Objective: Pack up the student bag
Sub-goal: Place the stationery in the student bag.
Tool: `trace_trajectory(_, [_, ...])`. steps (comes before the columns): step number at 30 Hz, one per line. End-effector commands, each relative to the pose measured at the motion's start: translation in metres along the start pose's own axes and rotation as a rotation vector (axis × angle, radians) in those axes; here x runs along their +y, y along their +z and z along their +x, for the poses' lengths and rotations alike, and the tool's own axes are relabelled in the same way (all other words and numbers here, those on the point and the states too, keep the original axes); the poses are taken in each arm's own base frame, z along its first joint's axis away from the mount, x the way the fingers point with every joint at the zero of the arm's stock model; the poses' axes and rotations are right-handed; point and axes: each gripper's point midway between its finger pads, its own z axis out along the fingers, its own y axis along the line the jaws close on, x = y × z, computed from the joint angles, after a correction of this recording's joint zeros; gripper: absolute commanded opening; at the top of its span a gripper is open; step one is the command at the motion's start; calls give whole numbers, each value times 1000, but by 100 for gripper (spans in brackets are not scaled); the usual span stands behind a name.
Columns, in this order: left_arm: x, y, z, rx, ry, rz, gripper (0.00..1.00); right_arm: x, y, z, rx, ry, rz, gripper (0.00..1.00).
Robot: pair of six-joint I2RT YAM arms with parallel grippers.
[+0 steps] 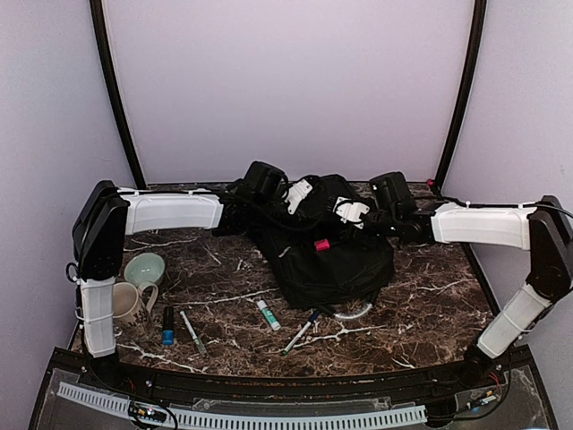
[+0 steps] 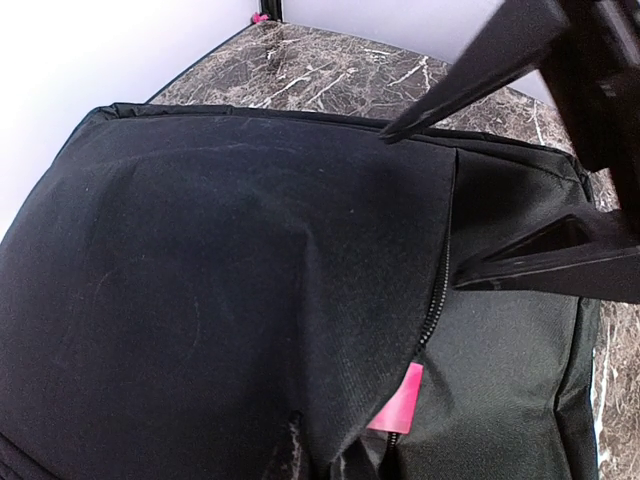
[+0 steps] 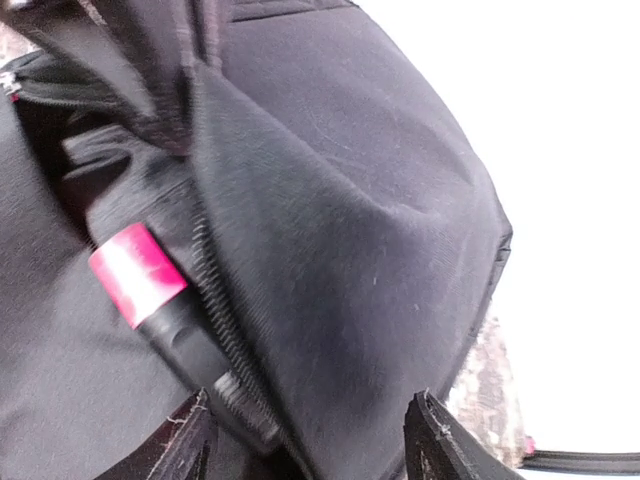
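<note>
Pens [image 1: 192, 331] and a mug [image 1: 130, 305] lie at the front of the table [image 1: 430, 305], and behind them sits the black student bag [image 1: 331, 260], with the left gripper [image 2: 420, 208] closed on its cloth flap and the right gripper [image 3: 309, 400] open at the flap.

Bag: we find the student bag [image 1: 331, 260] at the middle of the desk [image 1: 430, 305], toward the back.
Left: we see a bowl [image 1: 145, 267] just behind a mug [image 1: 130, 303].
Front: a marker [image 1: 167, 325] and a pen [image 1: 192, 331] lie right of the mug; a second marker [image 1: 268, 314] and a second pen [image 1: 302, 332] lie before the bag.
</note>
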Motion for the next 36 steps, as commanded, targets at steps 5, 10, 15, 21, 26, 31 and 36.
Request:
trace_trajectory(5, [-11,-35,-34,-95,22,28,0,-23,22,-16,-32,128,-1,45])
trace_trajectory(10, [-10,-38,-32,-95,25,15,7,-33,25,-19,-55,132,9,18])
trace_trajectory(15, [-34,-57,-36,-140,128,-19,35,-34,20,-36,-100,163,-47,7])
trace_trajectory(21, [-87,-56,-20,-138,303,29,31,-34,10,-44,-127,192,-73,6])
trace_trajectory(26, [-94,-30,-13,-68,359,42,27,-30,2,-51,-140,217,-119,5])
trace_trajectory(31, [-75,4,0,27,447,-61,27,-30,-6,-56,-154,227,-137,5])
trace_trajectory(36, [-61,33,11,86,499,-120,3,-29,-12,-57,-159,236,-147,4])
